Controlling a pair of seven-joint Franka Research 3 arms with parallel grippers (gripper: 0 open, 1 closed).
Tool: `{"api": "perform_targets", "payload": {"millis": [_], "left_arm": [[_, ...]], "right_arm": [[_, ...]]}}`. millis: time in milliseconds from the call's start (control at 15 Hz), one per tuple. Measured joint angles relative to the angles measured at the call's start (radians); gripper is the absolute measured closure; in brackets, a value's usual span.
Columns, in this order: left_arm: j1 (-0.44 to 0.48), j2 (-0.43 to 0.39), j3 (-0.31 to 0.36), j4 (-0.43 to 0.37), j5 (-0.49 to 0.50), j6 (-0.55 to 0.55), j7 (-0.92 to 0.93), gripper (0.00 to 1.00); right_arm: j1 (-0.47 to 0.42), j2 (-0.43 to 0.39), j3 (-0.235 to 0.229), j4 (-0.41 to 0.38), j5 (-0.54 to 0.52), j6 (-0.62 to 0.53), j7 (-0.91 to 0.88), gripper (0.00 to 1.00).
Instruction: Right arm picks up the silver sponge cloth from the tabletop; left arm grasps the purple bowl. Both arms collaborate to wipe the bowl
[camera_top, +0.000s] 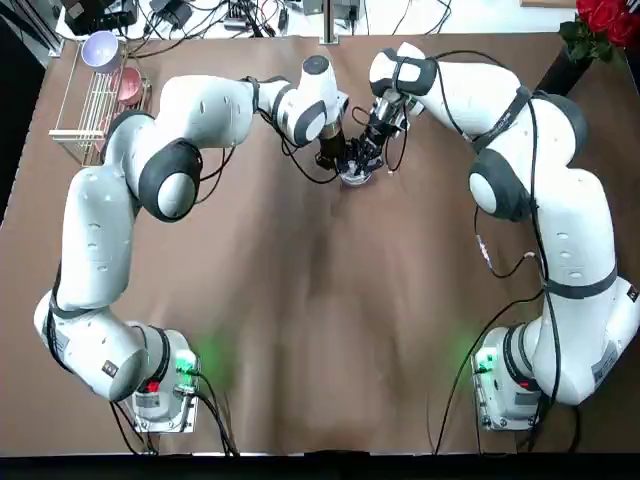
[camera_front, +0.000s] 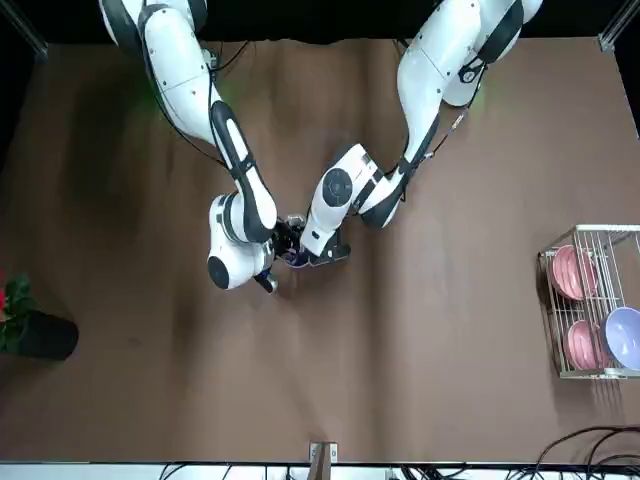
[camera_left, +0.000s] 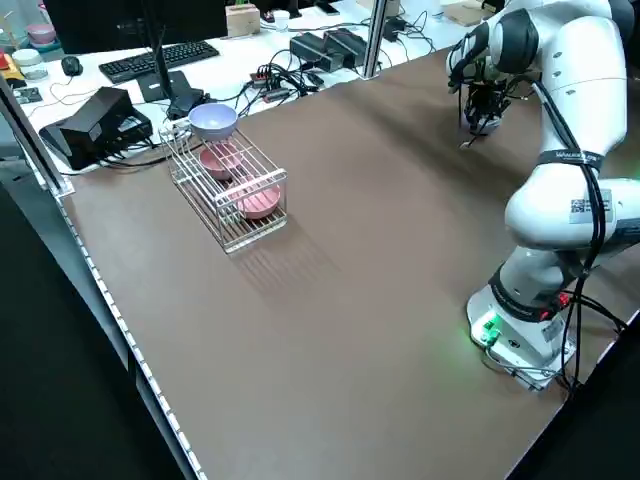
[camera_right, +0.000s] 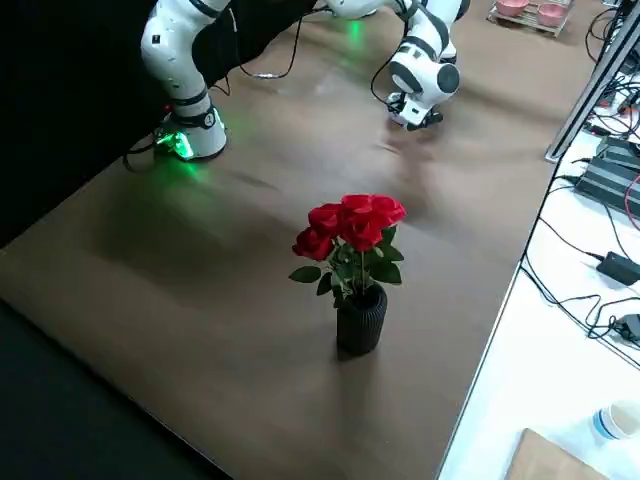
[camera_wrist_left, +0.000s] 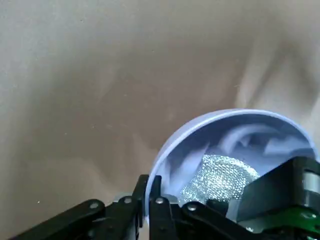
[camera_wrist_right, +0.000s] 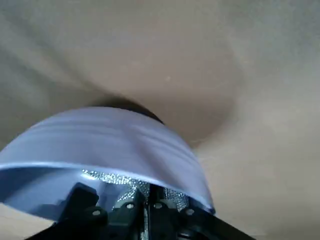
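The purple bowl (camera_wrist_left: 235, 125) is held tilted at the far middle of the table (camera_top: 356, 179). My left gripper (camera_wrist_left: 150, 197) is shut on its rim, one finger inside and one outside. In the top view the left gripper (camera_top: 338, 165) is at the bowl's left and my right gripper (camera_top: 368, 155) comes in from its right. The silver sponge cloth (camera_wrist_left: 220, 177) lies inside the bowl against its purple wall. My right gripper (camera_wrist_right: 145, 200) is shut on the sponge cloth (camera_wrist_right: 107, 179), behind the bowl's near rim (camera_wrist_right: 115, 140). The table below carries the bowl's shadow.
A wire rack (camera_top: 90, 105) at the far left of the table holds pink bowls (camera_left: 258, 200) and another lavender bowl (camera_top: 102, 48). A black vase of red roses (camera_right: 358, 250) stands at the far right corner. Cables and electronics lie beyond the far edge.
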Motion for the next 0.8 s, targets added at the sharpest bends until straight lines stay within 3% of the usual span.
{"api": "perform_targets", "payload": {"millis": [467, 600, 800], "left_arm": [[0.002, 0.002, 0.004, 0.005, 0.000, 0.005, 0.000, 0.95], [0.002, 0.002, 0.004, 0.005, 0.000, 0.005, 0.000, 0.95], [0.002, 0.003, 0.004, 0.005, 0.000, 0.004, 0.000, 0.95]], "right_arm": [[0.000, 0.000, 0.003, 0.006, 0.001, 0.138, -0.002, 0.96], [0.000, 0.000, 0.002, 0.006, 0.001, 0.122, -0.004, 0.96], [-0.004, 0.000, 0.000, 0.005, 0.001, 0.003, -0.006, 0.96]]}}
